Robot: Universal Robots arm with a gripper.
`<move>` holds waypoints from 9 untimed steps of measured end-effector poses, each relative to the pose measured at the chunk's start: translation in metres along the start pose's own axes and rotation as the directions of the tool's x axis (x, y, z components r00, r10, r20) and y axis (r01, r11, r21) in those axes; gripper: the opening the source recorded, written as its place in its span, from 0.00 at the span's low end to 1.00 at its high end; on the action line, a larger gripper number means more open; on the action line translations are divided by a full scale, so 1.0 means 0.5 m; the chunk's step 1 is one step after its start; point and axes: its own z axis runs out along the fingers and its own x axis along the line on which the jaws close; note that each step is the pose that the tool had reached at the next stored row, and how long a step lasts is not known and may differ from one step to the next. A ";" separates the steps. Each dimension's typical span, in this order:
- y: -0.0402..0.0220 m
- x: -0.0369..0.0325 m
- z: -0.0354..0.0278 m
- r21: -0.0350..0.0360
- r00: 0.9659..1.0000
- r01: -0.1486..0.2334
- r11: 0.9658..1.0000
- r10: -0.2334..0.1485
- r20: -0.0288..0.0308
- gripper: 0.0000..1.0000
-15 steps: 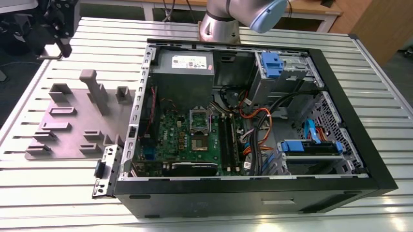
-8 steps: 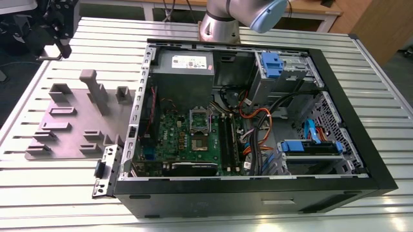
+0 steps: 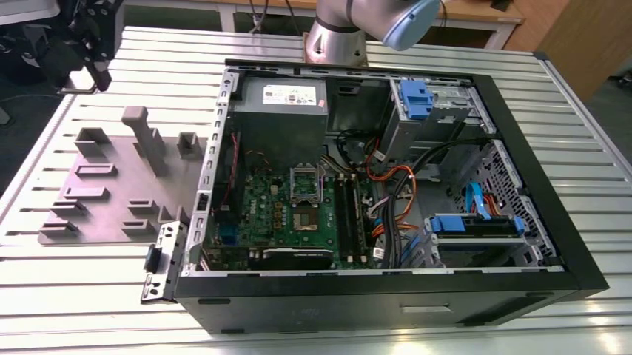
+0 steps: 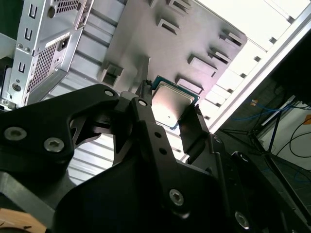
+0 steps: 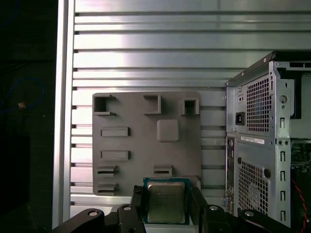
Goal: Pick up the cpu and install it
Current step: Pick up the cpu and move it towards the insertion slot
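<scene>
the cpu [image 5: 166,203] sits pinched in the gripper [image 5: 166,206], and we see this in both wrist views. two dark fingers [image 5: 137,203] press on two opposite edges, one on each side. the silver-grey lid faces the first wrist camera, with a thin green rim showing round it. in the second wrist view the cpu [image 4: 171,104] shows between the same fingers [image 4: 192,127] of the gripper [image 4: 170,110], with the plate [image 4: 146,43] behind it and not touching it. we place everything else from the plate [image 5: 146,145], the grey sheet with raised blocks that lies flat on the slatted table [image 5: 146,58]. in the first wrist view the cpu hangs over one edge of the plate, near a small slot [image 5: 163,170] in it. in the exterior view the gripper [image 3: 87,70] hovers above the table [image 3: 89,296], beyond the far corner of the plate [image 3: 109,200] on the exterior view's left and well above it. the case [image 3: 345,310] lies open just beside the plate, on the exterior view's right of it, one wall running close along the plate's edge. inside the case the board [image 3: 286,222] lies flat, and on it is the socket [image 3: 307,185], well apart from the plate and from the cpu. the arm's base [image 3: 334,41] rises beyond the case, farther from the plate.
</scene>
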 end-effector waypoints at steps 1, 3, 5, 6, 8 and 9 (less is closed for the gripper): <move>-0.001 -0.001 0.000 0.000 1.000 0.000 1.000 0.000 0.000 0.47; -0.002 -0.004 0.000 0.000 1.000 0.000 1.000 0.000 0.000 0.47; -0.003 -0.007 0.000 0.000 1.000 0.000 1.000 0.000 -0.001 0.47; -0.003 -0.008 0.000 0.000 1.000 0.000 1.000 0.000 -0.001 0.47; -0.004 -0.011 -0.001 0.000 1.000 0.000 1.000 0.000 -0.001 0.47; -0.005 -0.012 -0.001 0.000 1.000 0.000 1.000 0.000 -0.001 0.47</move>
